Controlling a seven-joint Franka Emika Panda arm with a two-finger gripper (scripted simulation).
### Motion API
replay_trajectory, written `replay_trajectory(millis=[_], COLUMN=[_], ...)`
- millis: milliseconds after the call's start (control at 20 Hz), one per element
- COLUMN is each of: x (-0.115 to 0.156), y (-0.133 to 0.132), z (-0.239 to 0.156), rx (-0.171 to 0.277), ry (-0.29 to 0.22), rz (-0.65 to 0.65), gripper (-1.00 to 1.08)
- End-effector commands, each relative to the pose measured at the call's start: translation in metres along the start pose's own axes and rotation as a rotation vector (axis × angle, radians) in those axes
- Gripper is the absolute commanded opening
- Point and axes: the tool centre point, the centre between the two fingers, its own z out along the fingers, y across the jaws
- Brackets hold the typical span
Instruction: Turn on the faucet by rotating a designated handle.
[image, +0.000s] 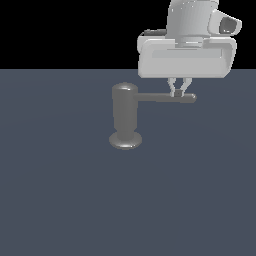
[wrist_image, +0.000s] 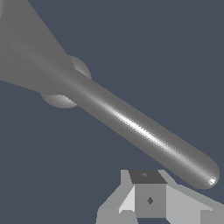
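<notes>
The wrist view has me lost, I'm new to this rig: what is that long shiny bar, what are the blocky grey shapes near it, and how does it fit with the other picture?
Both pictures are simulator renders of one moment. The exterior view comes from a camera off the arm. The white block there is the end of the robot arm, and the gripper hangs below it. On the dark floor stands the faucet, an upright grey cylinder on a round base. The handle is the thin rod sticking out of its top.

The wrist view comes from a camera on the arm's wrist. The shiny bar is that same handle, seen close. The blocky shapes are the gripper itself. Its jaws sit close together near the rod's tip. I cannot tell whether they grip or only touch it.
</notes>
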Motion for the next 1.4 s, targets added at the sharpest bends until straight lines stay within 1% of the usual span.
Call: replay_trajectory(millis=[0, 1350], x=[0.008, 0.074], y=[0.002, 0.064], z=[0.006, 0.016], rx=[0.001, 0.003], ry=[-0.007, -0.027], rz=[-0.008, 0.010], gripper=[-1.00, -1.00])
